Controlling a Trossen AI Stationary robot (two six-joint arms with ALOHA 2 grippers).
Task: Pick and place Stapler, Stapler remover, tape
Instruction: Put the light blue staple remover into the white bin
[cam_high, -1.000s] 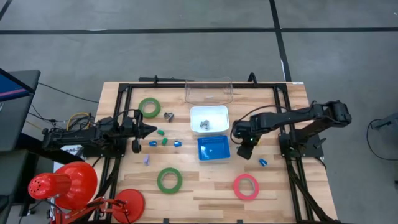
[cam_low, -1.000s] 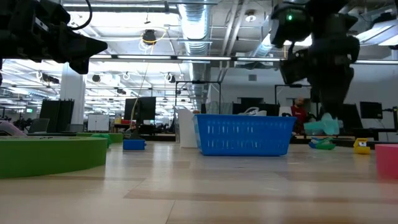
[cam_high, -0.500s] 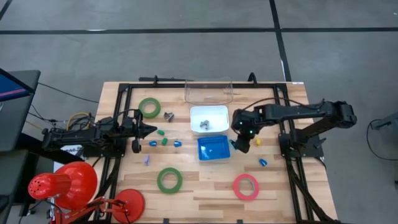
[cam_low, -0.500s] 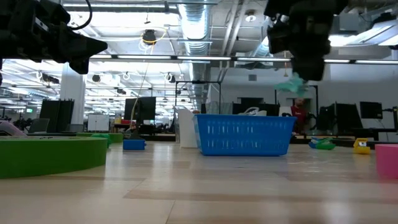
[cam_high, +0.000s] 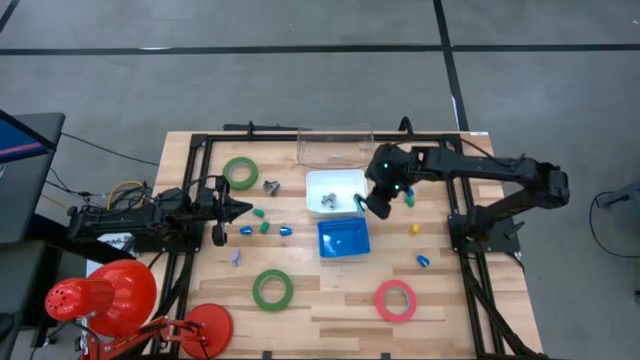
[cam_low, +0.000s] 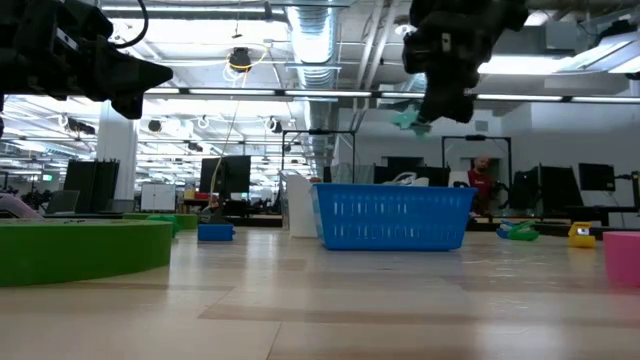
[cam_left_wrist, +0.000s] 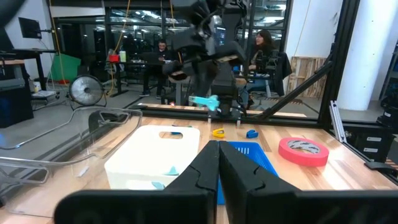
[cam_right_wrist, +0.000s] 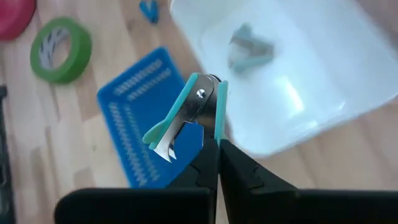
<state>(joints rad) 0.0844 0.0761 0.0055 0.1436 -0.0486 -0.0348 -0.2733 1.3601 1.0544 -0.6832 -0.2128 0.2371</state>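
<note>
- Your right hand (cam_high: 375, 203) is up off the surface (cam_high: 330, 300), at the right edge of the white bin (cam_high: 322, 181) in the centre of the high view — clenched on a teal staple remover (cam_right_wrist: 189, 112).
- In the right wrist view, the remover sticks out past the fingertips, held by the claw end of one jaw, its hinge end pointing away and the other metal claw free over the blue basket (cam_high: 343, 239).
- It looks light and stiff — hard plastic wings over thin steel. Smooth wings could slip, so a grip across the flat sides near the hinge seems best.
- Something grey-teal already lies in the white bin; from here I can't tell exactly what it is.
- Your left hand (cam_high: 236, 209) waits at the left of the high view, fingers pressed together with nothing between them.
- Tape is untouched: green rings at upper left (cam_high: 240, 172) and lower centre (cam_high: 272, 289), the pink-red ring (cam_high: 395, 300) at lower right. They should be light, rigid hoops — pinch one across the wall.
</note>
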